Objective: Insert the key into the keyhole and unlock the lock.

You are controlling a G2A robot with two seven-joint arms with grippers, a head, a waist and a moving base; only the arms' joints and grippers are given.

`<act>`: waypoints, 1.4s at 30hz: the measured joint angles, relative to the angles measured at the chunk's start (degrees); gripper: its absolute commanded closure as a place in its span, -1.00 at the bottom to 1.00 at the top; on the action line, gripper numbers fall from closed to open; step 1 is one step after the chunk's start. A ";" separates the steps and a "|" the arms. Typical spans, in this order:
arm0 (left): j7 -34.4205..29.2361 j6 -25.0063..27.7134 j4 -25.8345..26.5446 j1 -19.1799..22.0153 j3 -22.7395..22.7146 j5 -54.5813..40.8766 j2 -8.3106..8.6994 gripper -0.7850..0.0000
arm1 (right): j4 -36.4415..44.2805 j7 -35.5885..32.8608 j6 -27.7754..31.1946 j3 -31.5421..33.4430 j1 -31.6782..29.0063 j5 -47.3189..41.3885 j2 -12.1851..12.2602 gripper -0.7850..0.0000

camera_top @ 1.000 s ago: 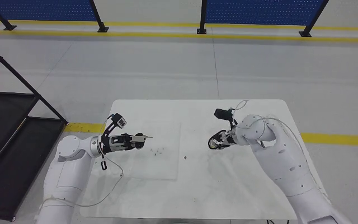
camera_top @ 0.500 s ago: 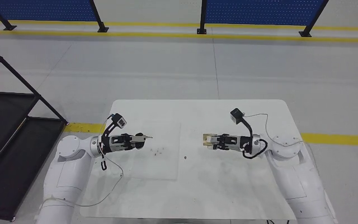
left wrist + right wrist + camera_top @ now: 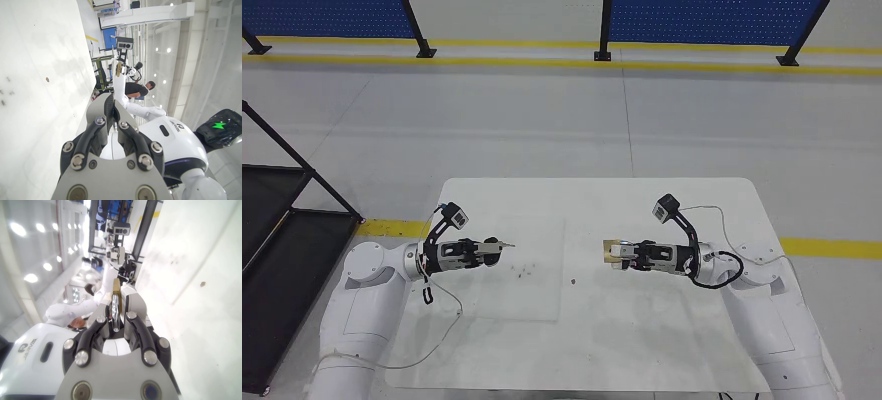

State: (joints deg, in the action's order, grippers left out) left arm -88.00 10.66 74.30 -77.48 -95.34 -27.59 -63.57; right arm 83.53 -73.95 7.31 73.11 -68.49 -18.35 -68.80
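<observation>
A brass padlock (image 3: 613,250) with a silver shackle is held in my right gripper (image 3: 621,252), just right of the table's middle and above its surface. In the right wrist view the fingers are shut on the padlock (image 3: 115,286), its brass end pointing away toward the left arm. My left gripper (image 3: 499,246) hovers left of the middle, shut on a thin key (image 3: 508,244) whose tip points at the padlock. Between the left fingers the key (image 3: 113,111) shows edge-on, and the padlock (image 3: 118,69) faces it from a distance. A wide gap separates key and padlock.
The white table (image 3: 662,340) carries a thin pale mat (image 3: 532,300) with small dark specks (image 3: 527,268) below the gap. A black rack (image 3: 272,250) stands off the table's left side. Blue barriers line the floor behind.
The right arm swung from a bent pose to stretch toward the table's middle, turning the padlock to face the key. The left arm and key stayed still.
</observation>
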 measured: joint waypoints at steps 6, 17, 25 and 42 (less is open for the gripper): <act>0.00 0.00 0.00 0.00 0.00 0.00 0.00 1.00 | 0.00 0.00 0.00 0.00 0.00 0.00 0.00 1.00; 0.22 -0.07 0.07 -0.15 0.21 0.06 -0.04 1.00 | 0.00 0.00 0.00 0.00 0.00 0.00 0.00 1.00; 5.49 1.10 2.60 -2.19 8.17 -2.49 -1.23 1.00 | -1.03 4.90 3.42 -0.48 -1.55 -1.68 -0.15 1.00; 10.26 6.81 10.37 -4.25 12.43 0.73 -0.95 1.00 | -5.41 7.44 9.96 -4.49 -2.63 -5.69 -0.52 1.00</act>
State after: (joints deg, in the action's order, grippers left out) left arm -77.74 17.47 84.66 -81.74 -82.91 -26.86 -64.53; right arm 78.13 -66.50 17.27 68.62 -71.12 -24.03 -69.32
